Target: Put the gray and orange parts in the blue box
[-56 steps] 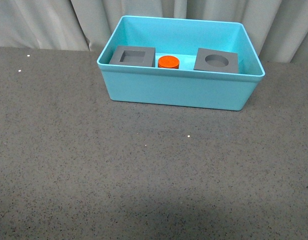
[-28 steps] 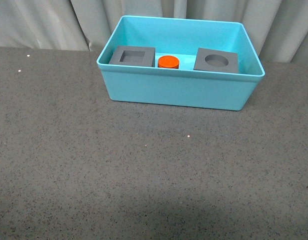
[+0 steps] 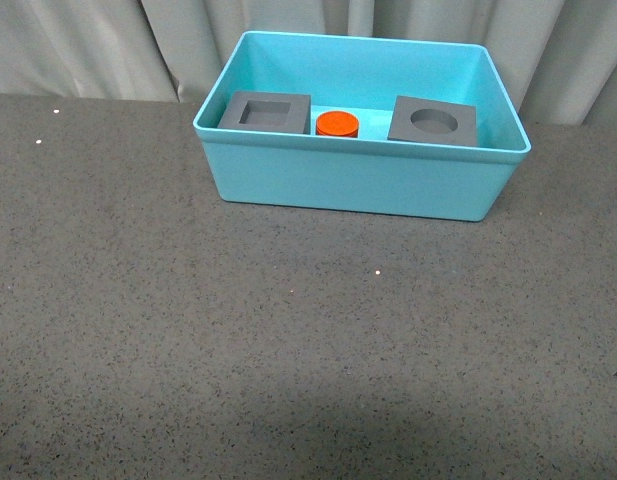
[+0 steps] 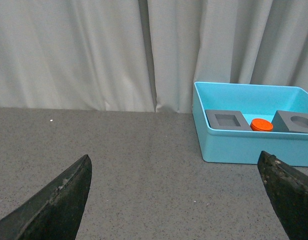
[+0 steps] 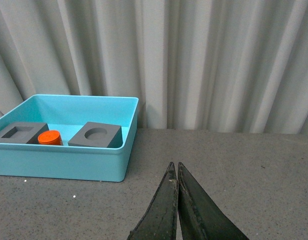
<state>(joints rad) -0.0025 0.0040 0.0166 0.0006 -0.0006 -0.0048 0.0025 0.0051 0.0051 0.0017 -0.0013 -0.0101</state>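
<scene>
1. Change check vs. the front views 1.0 s and 0.5 s back: none. Box and contents sit in identical spots, no arm enters the front view. Judgement: scene is settled, nothing in transit.

2. Blue box (image 3: 360, 185) sits upper centre of front frame, on the dark speckled table (image 3: 288, 350), w/ gray curtain (image 3: 88, 45) behind.

3. Contents, in a row along the near wall:
 - gray cube w/ square recess (image 3: 267, 112), left end, close to left wall.
 - orange cylinder (image 3: 338, 124), just right of that cube; touching or not, can't tell.
 - gray cube w/ round recess (image 3: 434, 121), right part, apart from the cylinder.
 All upright, recesses facing up. Print on the cylinder not legible.

4. Left gripper (image 4: 176, 200): fingers at the lower corners of its wrist frame, spread wide, nothing between them. Box at mid-right of that frame, well apart.

5. Right gripper (image 5: 177, 176): fingers pressed together at the tips, empty. Box at mid-left of that frame.

6. Judgement: all 3 parts are in the box, so task looks complete; no further pick needed.
</scene>
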